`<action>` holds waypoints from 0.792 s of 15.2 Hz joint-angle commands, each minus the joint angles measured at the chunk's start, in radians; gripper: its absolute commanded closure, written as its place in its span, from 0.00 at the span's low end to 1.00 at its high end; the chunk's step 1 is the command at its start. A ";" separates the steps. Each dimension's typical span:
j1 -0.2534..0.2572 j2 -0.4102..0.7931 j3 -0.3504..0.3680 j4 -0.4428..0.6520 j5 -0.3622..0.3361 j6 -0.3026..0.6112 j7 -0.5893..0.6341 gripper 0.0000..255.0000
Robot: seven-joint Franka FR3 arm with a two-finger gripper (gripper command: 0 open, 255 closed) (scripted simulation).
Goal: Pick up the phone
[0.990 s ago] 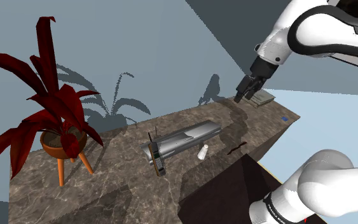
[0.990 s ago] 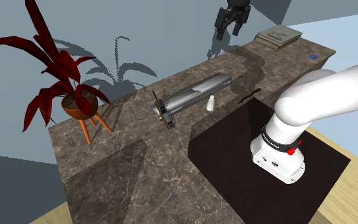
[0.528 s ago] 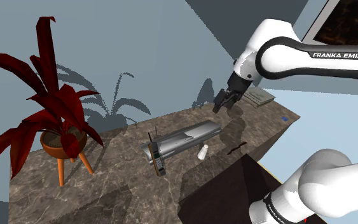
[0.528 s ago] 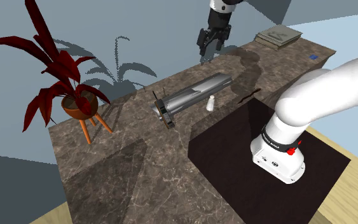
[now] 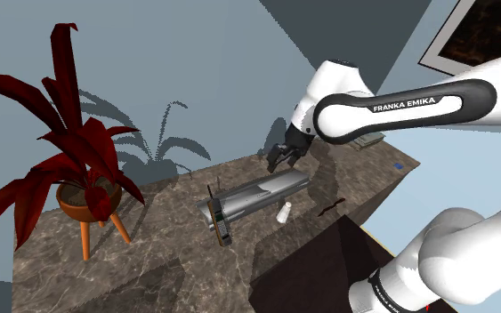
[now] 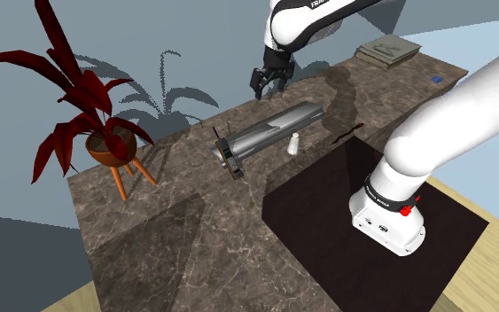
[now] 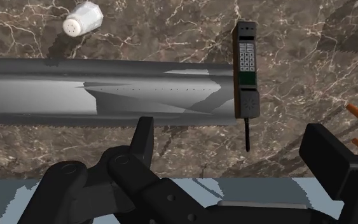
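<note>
End effector [image 7: 234,151] is noted with fingers apart, empty, above the tabletop [image 7: 317,51]; phone [image 7: 247,70] is seen ahead, untouched.

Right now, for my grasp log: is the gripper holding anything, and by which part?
Nothing: the gripper hangs above the counter, jaws open, clear of the phone.

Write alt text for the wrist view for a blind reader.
A dark phone with keypad and antenna lies on a marble counter at the end of a long grey tube, ahead of the open gripper. A white shaker sits beyond the tube.
</note>
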 commanded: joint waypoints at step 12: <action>0.014 0.535 0.086 0.176 -0.237 0.395 0.320 0.00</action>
